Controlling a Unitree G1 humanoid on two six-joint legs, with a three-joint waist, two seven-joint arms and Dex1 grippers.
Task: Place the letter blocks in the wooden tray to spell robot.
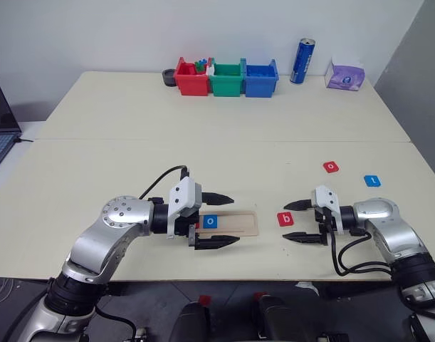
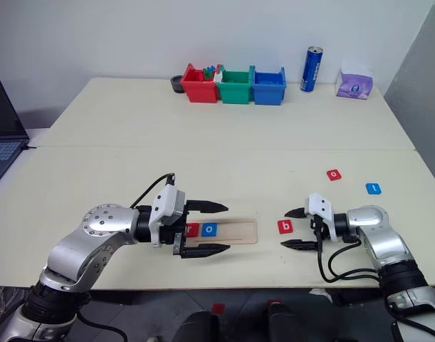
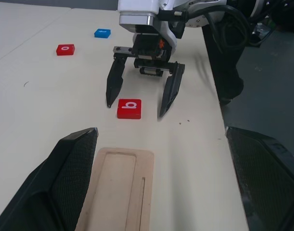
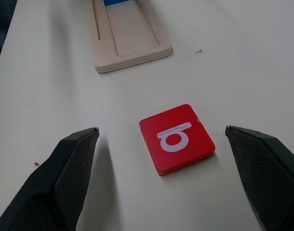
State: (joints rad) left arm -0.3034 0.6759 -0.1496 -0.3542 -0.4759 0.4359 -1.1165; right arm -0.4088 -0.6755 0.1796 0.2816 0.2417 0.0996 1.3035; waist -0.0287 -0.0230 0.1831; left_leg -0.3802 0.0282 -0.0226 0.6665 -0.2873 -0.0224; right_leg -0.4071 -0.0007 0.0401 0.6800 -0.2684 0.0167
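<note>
The wooden tray [image 1: 238, 223] lies near the table's front edge. In its left part sit a blue "o" block [image 1: 210, 221] and a red block [image 2: 192, 229] whose letter is hidden. My left gripper [image 1: 234, 219] hovers open over that end, one finger on each side of the tray. The tray's right end [image 3: 118, 187] is bare. A red "b" block [image 1: 285, 219] lies flat on the table just right of the tray. My right gripper [image 1: 284, 221] is open and low, its fingertips [image 3: 162, 110] flanking the block without touching. A red "o" block [image 1: 331, 167] and a blue "t" block [image 1: 372, 181] lie farther right.
Red [image 1: 191, 80], green [image 1: 226, 80] and blue [image 1: 260, 80] bins stand in a row at the table's back. A blue can [image 1: 302, 61] and a purple tissue pack [image 1: 345, 75] are to their right. A laptop [image 1: 0, 121] sits at far left.
</note>
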